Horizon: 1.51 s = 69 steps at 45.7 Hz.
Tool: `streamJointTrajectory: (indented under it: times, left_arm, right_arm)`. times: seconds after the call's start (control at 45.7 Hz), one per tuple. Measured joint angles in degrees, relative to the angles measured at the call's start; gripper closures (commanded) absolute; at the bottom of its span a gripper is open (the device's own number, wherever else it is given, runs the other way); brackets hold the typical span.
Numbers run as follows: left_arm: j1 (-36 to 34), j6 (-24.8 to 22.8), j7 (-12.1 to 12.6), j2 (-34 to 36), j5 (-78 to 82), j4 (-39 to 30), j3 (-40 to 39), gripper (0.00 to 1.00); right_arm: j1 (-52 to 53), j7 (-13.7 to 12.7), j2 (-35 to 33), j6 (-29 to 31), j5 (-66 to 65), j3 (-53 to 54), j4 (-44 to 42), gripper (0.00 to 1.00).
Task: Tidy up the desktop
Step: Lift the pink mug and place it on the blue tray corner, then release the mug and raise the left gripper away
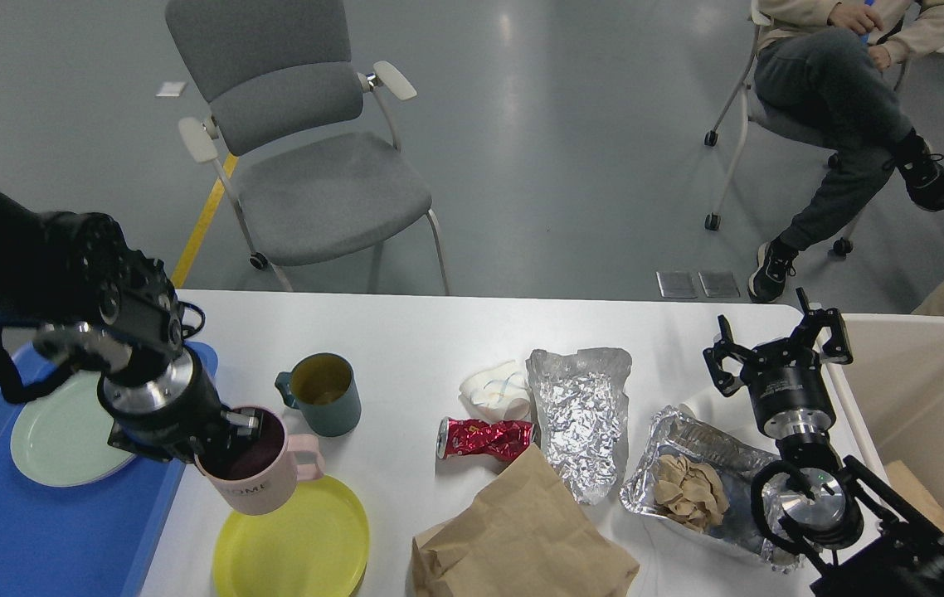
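The white desktop [422,332] carries cups, plates and litter. My left gripper [236,433] is shut on the rim of a pink mug [260,473] and holds it in the air above the yellow plate [298,543], beside the blue tray [41,531]. A teal mug [324,394] stands just right of it. My right gripper [777,347] is open near the table's far right edge, above a foil tray [692,452] holding crumpled brown paper, with nothing between its fingers.
A pale green plate [61,435] lies in the blue tray. A crushed red can [484,438], white crumpled tissue [495,388], a foil bag [584,414] and a brown paper bag [522,539] lie mid-table. A beige bin [928,398] stands at right. A grey chair [306,157] and a seated person [845,108] are beyond.
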Motion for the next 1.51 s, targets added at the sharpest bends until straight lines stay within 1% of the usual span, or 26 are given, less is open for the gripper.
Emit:
streamJointTrajectory:
  times: [0.066,0.153,0.241,0.306,0.394,0.547,0.591,0.679,0.81,0.985,1.073,1.116,1.138,1.182,1.27,1.335,1.423,1.51]
  left_arm:
    - [-5.12,-3.5,-0.05,0.2,0.06,-1.43,0.29,1.0]
    - [-12.49,-9.3,-0.33,0.29,0.44,-2.93,0.6,1.0]
    - [-17.58,-13.42,-0.63,0.3,1.19,-4.08,0.66,1.0]
    - [-19.73,-15.33,-1.03,0.3,1.68,-4.6,0.66,1.0]
    - [-20.68,-16.4,-1.31,0.31,2.09,-4.87,0.66,1.0]
    - [-20.93,-16.68,-1.59,1.79,3.55,-4.79,1.23,1.0]
    - [-20.77,-16.62,-1.8,3.42,4.63,-4.38,2.02,1.0]
    - [-19.33,-16.31,-2.21,9.81,9.7,-2.35,3.73,1.0]
    - [-11.54,-16.11,-3.19,23.9,21.54,4.22,4.43,1.0]
    - [1.23,-16.13,-3.39,37.8,31.06,16.47,3.12,1.0]
    - [8.71,-16.13,-3.42,43.11,35.08,22.79,0.01,1.0]
    - [13.41,-16.14,-3.45,45.17,36.83,26.0,-2.89,1.0]
    - [18.35,-16.14,-3.46,46.62,38.34,29.24,-6.36,1.0]
    - [22.34,-16.13,-3.48,47.42,39.31,31.88,-9.32,1.0]
    - [33.58,-16.05,-3.67,48.7,41.62,39.38,-18.34,1.0]
    - [40.64,-16.01,-4.18,49.1,42.91,44.03,-24.45,1.0]
    - [49.39,-15.94,-5.77,49.16,44.53,50.26,-32.17,1.0]
    - [54.87,-15.75,-7.53,48.71,45.26,54.3,-36.54,1.0]
  right_arm:
    - [0.0,0.0,0.0,0.0,0.0,-0.01,0.0,0.0]
    - [0.0,0.0,0.0,0.0,0.0,-0.03,0.0,0.0]
    - [0.0,0.0,0.0,0.0,0.0,-0.03,0.0,0.0]
    - [0.0,0.0,0.0,0.0,0.0,-0.03,0.0,0.0]
    - [0.0,0.0,0.0,0.0,0.0,-0.03,0.0,0.0]
    - [0.0,0.0,0.0,0.0,0.0,-0.02,0.0,0.0]
    - [0.0,0.0,0.0,0.0,0.0,-0.02,0.0,0.0]
    - [0.01,0.0,0.0,0.0,0.01,0.0,0.01,0.0]
    - [0.01,-0.03,0.0,0.0,0.0,0.04,0.01,0.0]
    - [0.01,-0.03,0.0,0.0,0.0,0.02,0.01,0.0]
    - [0.01,-0.03,0.0,0.0,0.0,0.01,0.01,0.0]
    - [0.01,-0.03,0.0,0.0,0.0,0.0,0.01,0.0]
    - [0.01,-0.03,0.0,0.0,0.0,-0.01,0.01,0.0]
    - [0.01,-0.03,0.0,0.0,0.0,-0.02,0.01,0.0]
    - [0.01,-0.02,0.0,0.0,0.0,-0.02,0.02,0.0]
    - [0.01,-0.01,0.0,0.0,0.0,-0.02,0.02,0.0]
    - [0.0,0.0,0.0,0.0,0.0,-0.02,0.02,0.0]
    - [0.0,0.0,0.0,0.0,0.0,-0.01,0.02,0.0]
